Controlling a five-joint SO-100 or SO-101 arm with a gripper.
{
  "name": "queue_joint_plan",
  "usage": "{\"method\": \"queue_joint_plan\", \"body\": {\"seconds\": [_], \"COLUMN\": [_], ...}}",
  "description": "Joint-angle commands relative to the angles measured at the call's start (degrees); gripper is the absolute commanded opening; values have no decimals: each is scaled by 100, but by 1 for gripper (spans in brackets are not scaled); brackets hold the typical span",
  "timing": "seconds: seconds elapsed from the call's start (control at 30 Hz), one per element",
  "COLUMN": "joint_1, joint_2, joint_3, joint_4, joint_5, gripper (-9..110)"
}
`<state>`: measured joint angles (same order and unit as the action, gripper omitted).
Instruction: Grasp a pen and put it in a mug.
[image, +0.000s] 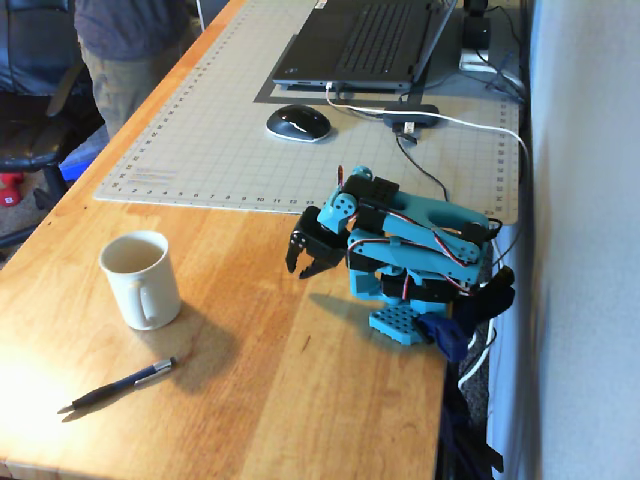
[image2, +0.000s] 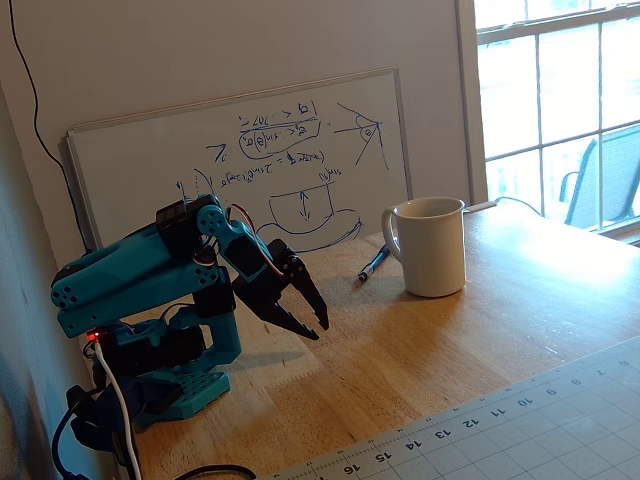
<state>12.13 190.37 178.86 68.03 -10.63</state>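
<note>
The cream-white mug (image: 140, 280) stands upright on the wooden table, with its handle toward the front edge in a fixed view; it also shows in the other fixed view (image2: 430, 245). The dark pen (image: 120, 385) lies flat on the table a little in front of the mug, silver end toward it. In a fixed view, the pen (image2: 373, 264) is partly hidden behind the mug. The blue arm is folded low over its base. Its black gripper (image: 299, 270) points down above the table, well right of the mug, empty, with its jaws together; it also shows in the other fixed view (image2: 320, 328).
A grid cutting mat (image: 230, 140) lies behind the arm, holding a laptop (image: 370, 40), a mouse (image: 297, 122) and cables (image: 470, 125). A whiteboard (image2: 250, 160) leans on the wall beyond the mug. A person (image: 125, 50) stands at the table's far left edge.
</note>
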Motion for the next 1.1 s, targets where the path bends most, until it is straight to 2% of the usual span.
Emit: {"method": "queue_joint_plan", "body": {"seconds": [0.0, 0.67, 1.07], "joint_1": [18, 53, -18], "joint_2": [158, 158, -44], "joint_3": [-26, -62, -448], "joint_4": [-53, -70, -88], "joint_5": [44, 79, 1960], "gripper": [4, 4, 5]}}
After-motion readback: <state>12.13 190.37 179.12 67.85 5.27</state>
